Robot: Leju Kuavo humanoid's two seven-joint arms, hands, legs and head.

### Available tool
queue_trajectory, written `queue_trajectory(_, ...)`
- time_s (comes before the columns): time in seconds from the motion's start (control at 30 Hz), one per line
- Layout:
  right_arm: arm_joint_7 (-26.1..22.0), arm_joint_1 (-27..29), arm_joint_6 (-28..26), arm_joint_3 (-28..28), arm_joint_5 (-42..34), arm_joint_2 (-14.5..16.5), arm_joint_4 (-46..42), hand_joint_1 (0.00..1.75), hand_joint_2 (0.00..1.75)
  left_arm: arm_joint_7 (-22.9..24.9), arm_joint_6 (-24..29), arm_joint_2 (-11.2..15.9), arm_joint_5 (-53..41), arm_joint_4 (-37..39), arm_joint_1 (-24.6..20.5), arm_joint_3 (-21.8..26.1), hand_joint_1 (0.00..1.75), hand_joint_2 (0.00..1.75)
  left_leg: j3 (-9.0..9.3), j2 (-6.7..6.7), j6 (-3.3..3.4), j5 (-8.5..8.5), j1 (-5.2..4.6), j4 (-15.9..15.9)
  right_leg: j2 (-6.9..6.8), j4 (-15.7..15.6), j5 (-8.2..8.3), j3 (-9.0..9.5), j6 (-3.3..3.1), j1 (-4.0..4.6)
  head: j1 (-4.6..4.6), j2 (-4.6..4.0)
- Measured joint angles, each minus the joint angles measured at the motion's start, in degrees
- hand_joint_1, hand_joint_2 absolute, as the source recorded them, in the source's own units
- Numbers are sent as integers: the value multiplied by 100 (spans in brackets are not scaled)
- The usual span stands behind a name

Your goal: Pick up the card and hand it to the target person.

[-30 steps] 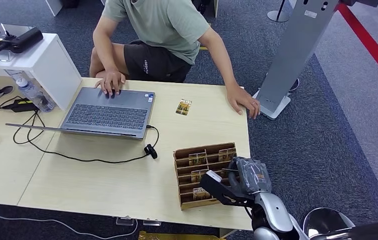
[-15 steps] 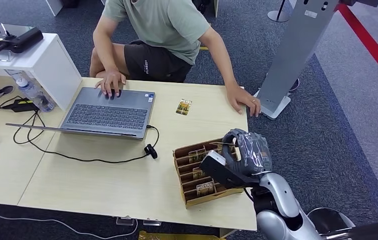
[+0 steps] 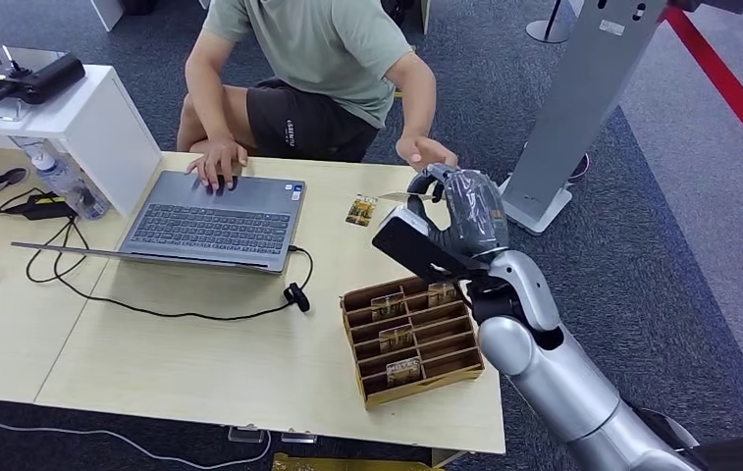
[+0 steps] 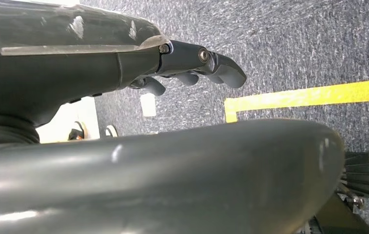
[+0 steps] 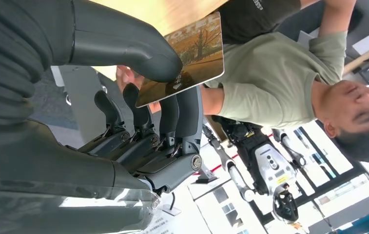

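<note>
Card point(image 5: 184, 58) pinched between thumb and fingers point(image 5: 172, 114)

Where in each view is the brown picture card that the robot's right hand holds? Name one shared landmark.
Head view: brown picture card pinched by the right hand, edge-on above the far table edge.
Left wrist view: absent.
Right wrist view: card under the thumb, middle of the picture's upper part.
Shared landmark: person's green T-shirt.

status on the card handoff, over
Right hand pinches card, raised toward person's hand. Left hand empty, hanging. Path clear.
</note>
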Motion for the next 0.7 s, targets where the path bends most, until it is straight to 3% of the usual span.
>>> queue_trajectory(0.23,-472,-551,-533,171,-88,505,1564,141,175,-54,-3,0,-10,1,-17,-84,0,0,-6,-4,0,0,0,0,-5,1,0,-5,0,0,2,0)
queue_trajectory(0.47,-481,-728,-626,241,-21,816,2437,141,175,-49,-18,0,-6,1,-17,-140,0,0,-8,-4,0,0,0,0,-3,0,0,-9,0,0,0,0)
queue_trajectory(0.6,-440,-775,-645,272,55,898,2659,0,175,-7,-48,0,5,1,-16,-154,0,0,-7,-3,0,0,0,0,-3,0,0,-10,0,0,0,0)
queue_trajectory(0.7,-430,-786,-657,289,95,927,2767,0,175,-11,-77,0,-2,1,-15,-166,0,0,-6,-4,0,0,0,0,-3,0,0,-9,0,0,1,0)
